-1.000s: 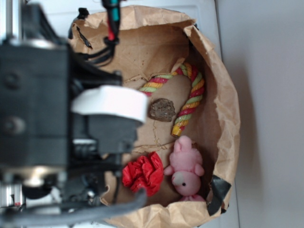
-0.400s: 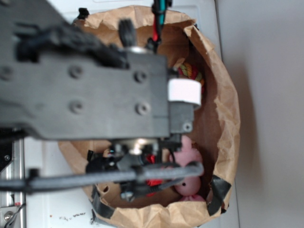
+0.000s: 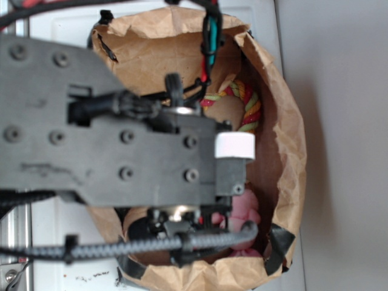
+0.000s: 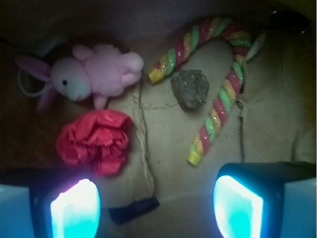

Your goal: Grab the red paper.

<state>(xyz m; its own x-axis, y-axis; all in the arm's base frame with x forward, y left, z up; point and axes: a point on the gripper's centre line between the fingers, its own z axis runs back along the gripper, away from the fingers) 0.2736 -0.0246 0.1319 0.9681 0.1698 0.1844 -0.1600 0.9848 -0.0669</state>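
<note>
In the wrist view the gripper (image 4: 156,206) hangs with its jaws spread wide and empty. The red paper (image 4: 94,141) lies just beyond the left fingertip (image 4: 74,208), off centre, so a leftward shift seems needed. Farther off lie the pink plush toy (image 4: 96,74), a grey rock (image 4: 190,88) and the striped rope cane (image 4: 218,106). The arm (image 3: 109,151) reaches down over the paper bag (image 3: 285,121).

Red paper (image 4: 94,141) is bright glossy red, the plush bunny (image 4: 96,72) is soft pink with a paler face. Rope cane (image 4: 218,74) has red, yellow and green twisted stripes (candy-cane style). Rock (image 4: 190,88) is grey-brown, bag (image 3: 285,145) is plain kraft brown.
</note>
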